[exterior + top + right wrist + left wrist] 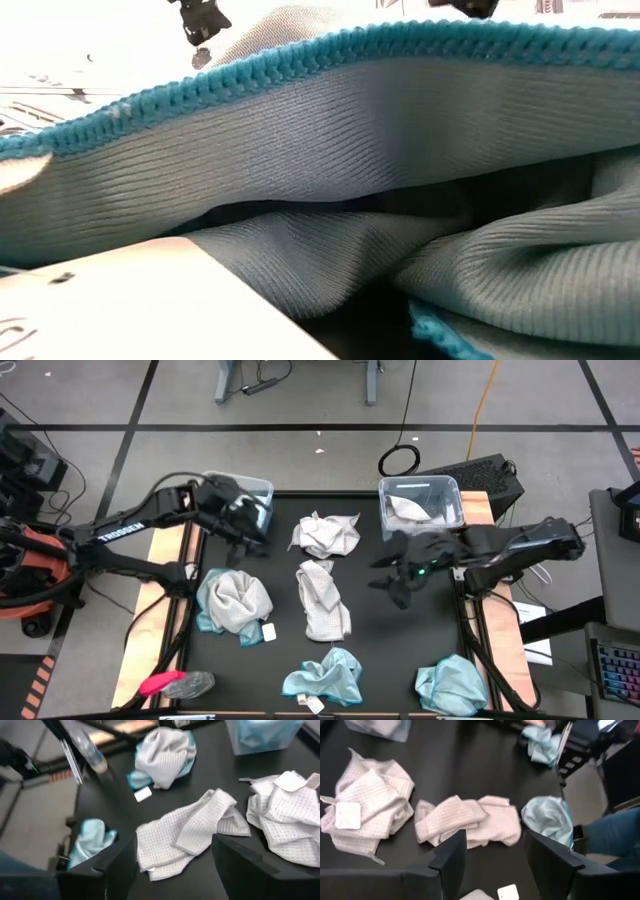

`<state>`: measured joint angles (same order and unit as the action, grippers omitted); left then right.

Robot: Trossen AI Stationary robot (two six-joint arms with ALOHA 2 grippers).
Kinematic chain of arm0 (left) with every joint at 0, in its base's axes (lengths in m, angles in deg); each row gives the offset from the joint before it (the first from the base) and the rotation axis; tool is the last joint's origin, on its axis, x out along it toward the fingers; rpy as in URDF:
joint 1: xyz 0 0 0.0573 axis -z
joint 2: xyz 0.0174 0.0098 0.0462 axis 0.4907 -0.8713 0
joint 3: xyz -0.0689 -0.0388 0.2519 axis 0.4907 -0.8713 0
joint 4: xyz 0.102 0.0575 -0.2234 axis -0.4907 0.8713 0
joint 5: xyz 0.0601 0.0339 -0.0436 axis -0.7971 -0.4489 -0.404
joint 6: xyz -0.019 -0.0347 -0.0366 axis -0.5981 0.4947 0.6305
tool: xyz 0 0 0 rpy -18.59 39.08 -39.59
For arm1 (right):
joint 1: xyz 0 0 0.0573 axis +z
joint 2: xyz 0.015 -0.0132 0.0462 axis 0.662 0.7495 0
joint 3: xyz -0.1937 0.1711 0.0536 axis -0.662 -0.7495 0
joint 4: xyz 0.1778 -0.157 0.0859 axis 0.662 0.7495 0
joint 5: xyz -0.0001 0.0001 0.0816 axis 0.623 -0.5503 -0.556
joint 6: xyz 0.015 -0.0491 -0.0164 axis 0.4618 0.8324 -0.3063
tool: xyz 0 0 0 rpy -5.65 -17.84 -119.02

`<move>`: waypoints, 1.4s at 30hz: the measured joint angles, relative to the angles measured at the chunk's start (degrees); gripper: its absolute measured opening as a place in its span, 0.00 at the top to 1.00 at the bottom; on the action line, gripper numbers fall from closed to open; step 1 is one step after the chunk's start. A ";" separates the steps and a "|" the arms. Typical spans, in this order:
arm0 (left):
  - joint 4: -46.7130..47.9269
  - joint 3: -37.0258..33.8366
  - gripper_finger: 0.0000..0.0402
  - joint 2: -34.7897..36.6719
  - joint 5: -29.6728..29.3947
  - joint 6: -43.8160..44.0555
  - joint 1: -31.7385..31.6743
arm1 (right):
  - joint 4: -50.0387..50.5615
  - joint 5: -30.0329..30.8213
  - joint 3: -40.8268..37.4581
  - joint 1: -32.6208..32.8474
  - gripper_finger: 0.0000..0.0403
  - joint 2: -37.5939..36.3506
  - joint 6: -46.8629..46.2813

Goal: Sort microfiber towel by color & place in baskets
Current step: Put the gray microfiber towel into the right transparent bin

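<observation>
Teal towel [330, 150] fills the low view; overhead shows both baskets [420, 500].

Bench [370, 640]: matt black, smooth top with bare wood side strips. White towels [322, 598]: soft cloth, waffle-textured weave, matt. Teal towels [322, 678]: fine ribbed microfiber, slight sheen, with a stitched teal edge in the low view. Baskets [448, 488]: clear, glossy plastic. Fingers [451, 855]: dark, matt, smooth plastic. Towel tags [347, 815]: white, flat, paper-like.

The left arm [130, 525] carries the white lettering "TROSSEN".
</observation>
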<state>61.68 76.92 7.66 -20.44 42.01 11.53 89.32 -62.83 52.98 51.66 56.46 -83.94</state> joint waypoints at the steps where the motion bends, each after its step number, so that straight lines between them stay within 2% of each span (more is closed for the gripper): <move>1: -0.02 0.00 0.49 -0.28 -1.58 0.57 1.55 | -0.46 0.00 0.00 0.17 0.39 1.29 0.88; 9: 0.17 -0.02 0.49 -2.51 -9.29 2.28 12.22 | -1.60 0.06 0.00 0.82 0.39 9.84 5.63; 23: -0.44 -5.89 0.49 -7.05 -16.26 5.23 25.38 | -10.40 0.41 0.00 0.80 0.39 26.39 11.40; 29: -0.59 -7.30 0.49 -8.98 -20.10 5.28 28.60 | -14.88 0.41 0.00 0.80 0.39 33.72 12.73; 36: -1.75 -7.30 0.49 -11.04 -21.82 5.24 30.18 | -22.00 1.11 0.02 0.65 0.39 40.96 12.93; 42: -2.71 -7.30 0.49 -11.75 -21.98 5.28 30.35 | -21.85 3.36 0.07 0.23 0.39 46.80 10.63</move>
<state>58.97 69.62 -4.10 -42.42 47.30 41.88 67.47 -59.47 53.05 51.89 103.26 -73.31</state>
